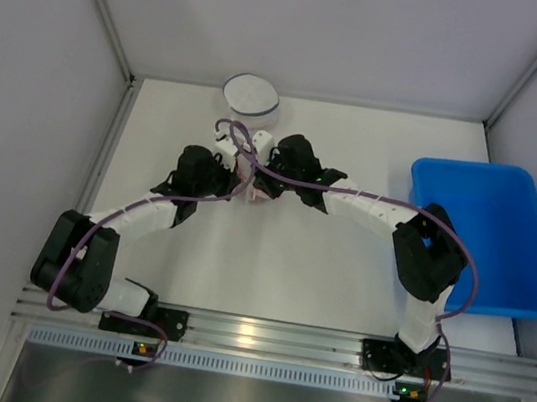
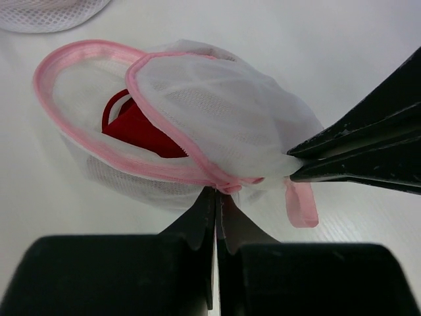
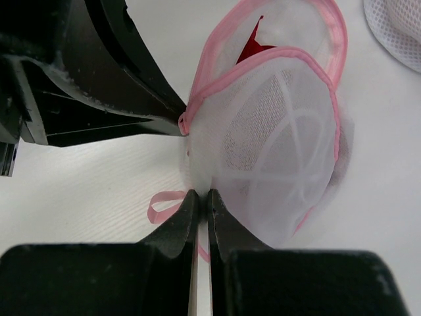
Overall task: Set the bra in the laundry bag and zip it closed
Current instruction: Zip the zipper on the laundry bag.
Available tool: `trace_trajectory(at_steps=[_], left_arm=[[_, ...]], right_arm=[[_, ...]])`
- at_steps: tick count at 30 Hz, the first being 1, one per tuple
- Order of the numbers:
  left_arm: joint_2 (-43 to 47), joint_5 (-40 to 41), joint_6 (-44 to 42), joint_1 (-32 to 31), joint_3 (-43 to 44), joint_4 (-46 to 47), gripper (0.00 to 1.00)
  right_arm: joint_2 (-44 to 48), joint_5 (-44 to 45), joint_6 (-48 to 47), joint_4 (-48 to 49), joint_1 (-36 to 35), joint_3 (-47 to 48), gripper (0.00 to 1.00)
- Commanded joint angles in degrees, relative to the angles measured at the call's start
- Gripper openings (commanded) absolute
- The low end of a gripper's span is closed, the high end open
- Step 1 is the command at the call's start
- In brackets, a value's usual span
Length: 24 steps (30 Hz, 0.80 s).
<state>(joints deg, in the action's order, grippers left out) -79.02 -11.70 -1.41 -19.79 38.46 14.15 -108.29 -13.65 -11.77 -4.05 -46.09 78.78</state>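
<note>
The laundry bag (image 2: 223, 112) is a white mesh dome with pink trim, lying mid-table (image 1: 256, 181) with its lid partly lifted. The red bra (image 2: 141, 128) lies inside it and shows through the gap (image 3: 256, 46). My left gripper (image 2: 217, 191) is shut on the bag's pink rim at the near end, where lid and base meet. My right gripper (image 3: 200, 193) is shut on the white mesh of the lid's edge, and its tips enter the left wrist view from the right (image 2: 293, 164). The two grippers meet almost tip to tip at the same end of the bag (image 1: 252, 176).
A second white mesh bag (image 1: 251, 94) sits at the back of the table. A blue bin (image 1: 486, 234) stands at the right edge. A pink ribbon loop (image 3: 161, 204) hangs from the bag beside my right fingers. White walls enclose the table.
</note>
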Motion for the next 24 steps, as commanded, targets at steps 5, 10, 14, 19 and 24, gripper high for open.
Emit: trace_trajectory(at_steps=[5,10,14,19,24], left_arm=[[3.5,-8.3,0.4,1.6,-0.7,3.3,0.00],[4.1,-7.6,1.1,1.5,-1.5,3.1,0.39],[2.5,-6.9,4.0,1.5,0.7,3.1,0.47],[0.2,-3.1,6.2,1.5,2.6,3.1,0.41],[0.4,-2.0,6.1,2.2,2.4,2.0,0.24]], right_arm=[[-0.1,-1.0,0.3,0.0,0.0,0.8,0.00],[-0.3,-1.3,1.2,-0.2,0.3,1.1,0.00],[-0.6,-1.8,1.7,-0.1,0.2,1.2,0.00],[-0.1,-2.1,1.8,0.3,0.3,0.4,0.00],[0.1,-2.0,1.7,0.4,0.4,0.0,0.00]])
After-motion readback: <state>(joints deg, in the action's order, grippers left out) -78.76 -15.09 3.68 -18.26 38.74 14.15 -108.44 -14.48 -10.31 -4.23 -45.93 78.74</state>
